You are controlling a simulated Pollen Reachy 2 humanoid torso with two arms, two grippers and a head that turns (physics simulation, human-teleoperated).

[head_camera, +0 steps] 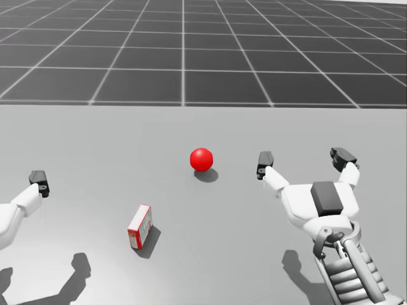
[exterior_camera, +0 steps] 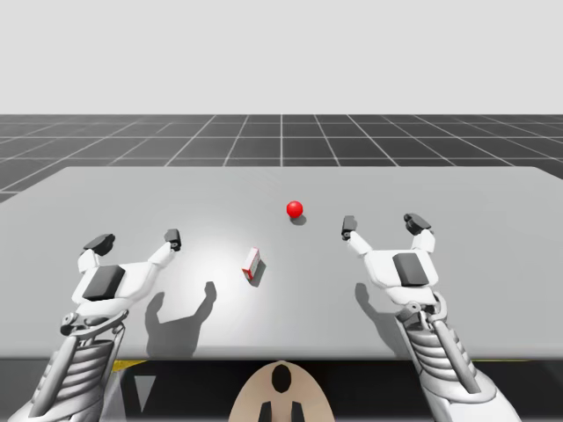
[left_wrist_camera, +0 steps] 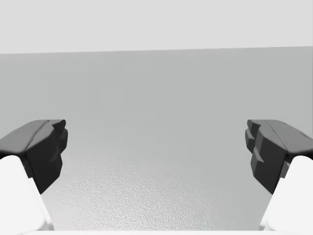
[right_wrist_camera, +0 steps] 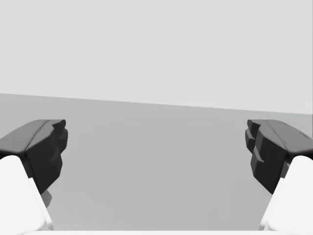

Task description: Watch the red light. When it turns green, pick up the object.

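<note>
High view: the light [exterior_camera: 295,209] shows red, near mid-table. The small red-and-white box [exterior_camera: 253,264] rests on the table [exterior_camera: 493,202] on the robot's side of the light, between the two arms. It is well apart from every table edge, with bare surface on all sides. The left gripper [exterior_camera: 137,239] and right gripper [exterior_camera: 382,224] hover with fingers spread wide, holding nothing, both well apart from the box.
</note>
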